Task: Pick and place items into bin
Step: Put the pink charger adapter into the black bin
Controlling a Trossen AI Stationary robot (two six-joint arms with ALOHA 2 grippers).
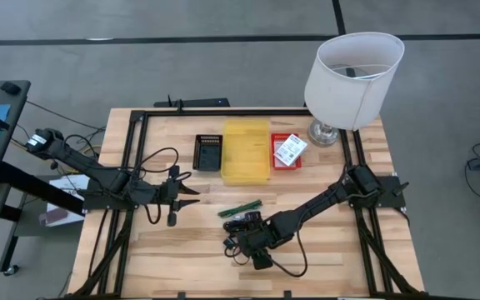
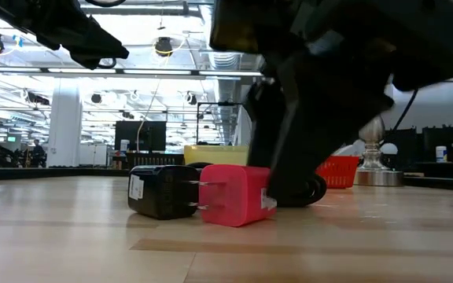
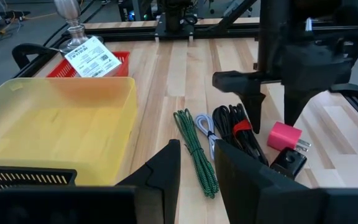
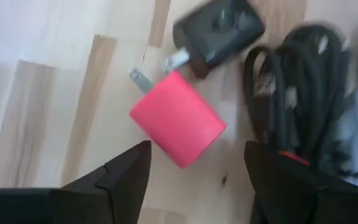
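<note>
Pink plug adapter (image 4: 178, 119), prongs touching black adapter (image 4: 219, 34), lay on wooden table (image 1: 332, 258) beside coiled black cable (image 3: 238, 127) and green cord (image 3: 197, 152). White labelled packet (image 1: 289, 149) lay in red tray (image 1: 277, 163), print unreadable; yellow bin (image 1: 245, 151) beside it. Right gripper (image 4: 194, 165) hovered over pink adapter, jaws spread wide, empty. Left gripper (image 3: 197, 168) waited apart, jaws narrowly parted, holding nothing.

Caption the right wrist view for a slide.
Open right gripper hovers over pink plastic plug-in charger beside black charger and coiled black cable.
</note>
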